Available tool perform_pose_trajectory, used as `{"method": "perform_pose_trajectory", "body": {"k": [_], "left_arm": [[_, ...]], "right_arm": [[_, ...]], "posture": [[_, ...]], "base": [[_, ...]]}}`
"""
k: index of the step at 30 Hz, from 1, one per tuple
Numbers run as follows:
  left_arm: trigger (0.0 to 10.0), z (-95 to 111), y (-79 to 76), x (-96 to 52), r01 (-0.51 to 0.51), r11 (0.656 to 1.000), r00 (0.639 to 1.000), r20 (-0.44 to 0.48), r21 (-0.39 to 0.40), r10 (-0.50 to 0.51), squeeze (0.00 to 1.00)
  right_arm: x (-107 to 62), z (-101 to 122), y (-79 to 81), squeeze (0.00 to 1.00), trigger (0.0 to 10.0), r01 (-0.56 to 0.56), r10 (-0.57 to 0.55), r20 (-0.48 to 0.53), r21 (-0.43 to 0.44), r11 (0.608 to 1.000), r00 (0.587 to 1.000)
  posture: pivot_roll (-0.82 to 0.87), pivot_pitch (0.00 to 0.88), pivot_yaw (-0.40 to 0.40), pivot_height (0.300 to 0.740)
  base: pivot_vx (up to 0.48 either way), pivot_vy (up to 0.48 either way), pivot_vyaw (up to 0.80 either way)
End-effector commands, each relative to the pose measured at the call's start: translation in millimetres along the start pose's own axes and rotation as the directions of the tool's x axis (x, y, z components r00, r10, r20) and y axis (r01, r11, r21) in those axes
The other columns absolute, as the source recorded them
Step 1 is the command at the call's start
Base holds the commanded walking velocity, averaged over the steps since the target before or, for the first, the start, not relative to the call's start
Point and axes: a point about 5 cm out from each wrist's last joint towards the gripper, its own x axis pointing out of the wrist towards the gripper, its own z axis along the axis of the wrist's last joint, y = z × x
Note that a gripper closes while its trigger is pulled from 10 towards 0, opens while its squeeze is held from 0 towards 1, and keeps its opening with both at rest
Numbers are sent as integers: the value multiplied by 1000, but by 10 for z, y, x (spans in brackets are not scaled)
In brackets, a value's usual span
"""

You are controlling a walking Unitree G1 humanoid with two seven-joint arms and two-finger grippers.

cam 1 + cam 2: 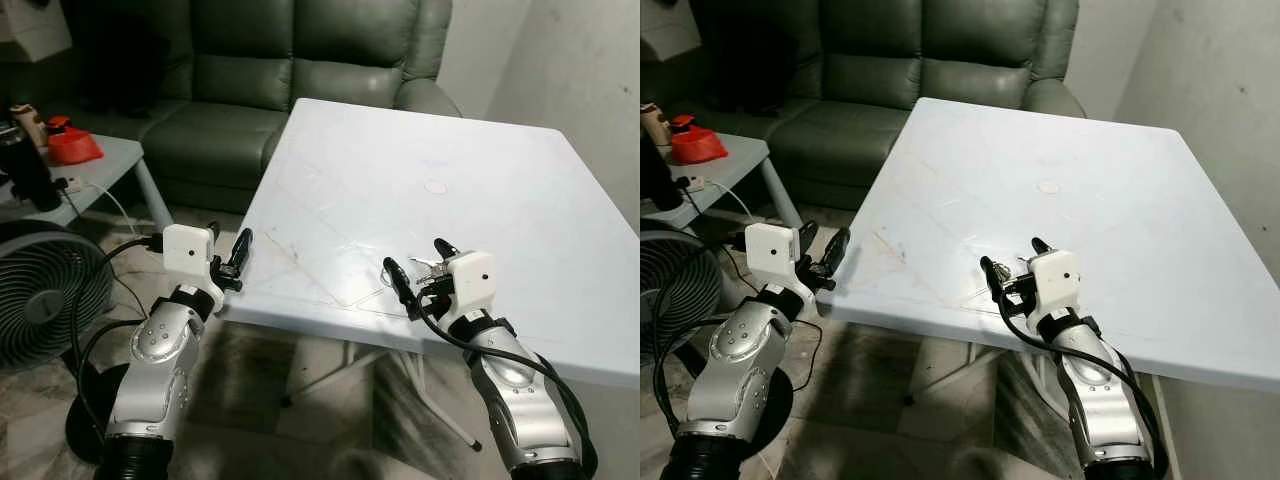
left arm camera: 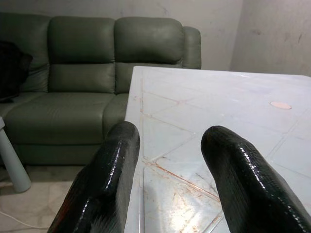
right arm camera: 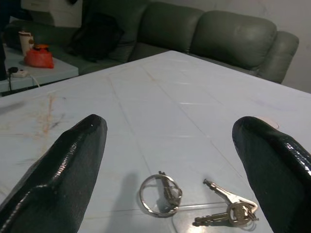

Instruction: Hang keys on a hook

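Note:
A bunch of silver keys (image 3: 227, 211) on a wire ring (image 3: 160, 194) lies flat on the white table (image 1: 400, 170), close to its near edge. My right gripper (image 1: 415, 256) hovers just above that edge, open, its two black fingers spread to either side of the keys (image 1: 425, 268) without touching them. Off the table's near left corner my left gripper (image 1: 229, 234) is open with nothing between its fingers (image 2: 116, 160); it points along the tabletop.
A small round pale disc (image 1: 436, 186) sits mid-table. A green sofa (image 1: 290, 70) stands behind the table. At the left are a low side table (image 1: 100, 165) with a red object (image 1: 72, 145), a floor fan (image 1: 45, 300) and cables. A wall (image 1: 590, 70) runs along the right.

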Motion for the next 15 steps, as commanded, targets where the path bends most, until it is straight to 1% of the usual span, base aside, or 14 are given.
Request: {"method": "perform_pose_trajectory", "body": {"k": [1, 3, 6, 7, 8, 12, 15], "left_arm": [[10000, 21, 9, 11, 4, 1000, 1000, 3, 24, -4, 0], [10000, 10, 6, 12, 8, 999, 1000, -8, 32, -8, 0], [10000, 7, -20, 5, 32, 999, 999, -12, 41, -31, 0], [10000, -4, -41, -7, 49, 998, 999, -20, 50, -48, 0], [10000, -8, -47, -11, 53, 997, 998, -22, 53, -52, 0], [10000, -10, -116, -63, 86, 994, 996, -28, 62, -85, 0], [10000, -10, -127, -76, 90, 994, 996, -29, 62, -89, 0]], "right_arm": [[5, 38, -38, 0, 10000, 10, -10, 1, -13, 1000, 1000], [30, 26, -77, 0, 10000, 49, -50, -22, -42, 998, 999], [55, 19, -120, 0, 10000, 81, -82, -42, -39, 996, 996], [79, 23, -151, 0, 10000, 116, -119, -49, -73, 991, 992], [88, 24, -159, 0, 10000, 125, -130, -52, -86, 988, 990], [181, 63, -188, 0, 10000, 141, -148, -77, -86, 986, 986], [199, 74, -189, 0, 10000, 140, -147, -79, -84, 987, 986]], "posture": [[-60, 0, -44, 740], [-59, 0, -44, 740], [-56, 0, -45, 740], [-56, 0, -45, 740], [-56, 0, -45, 740], [-40, 28, -62, 740], [-40, 28, -62, 740]], "base": [[0, 0, 0], [0, 0, 0], [0, 0, 0], [0, 0, 0], [0, 0, 0], [0, 0, 0], [0, 0, 0]]}}
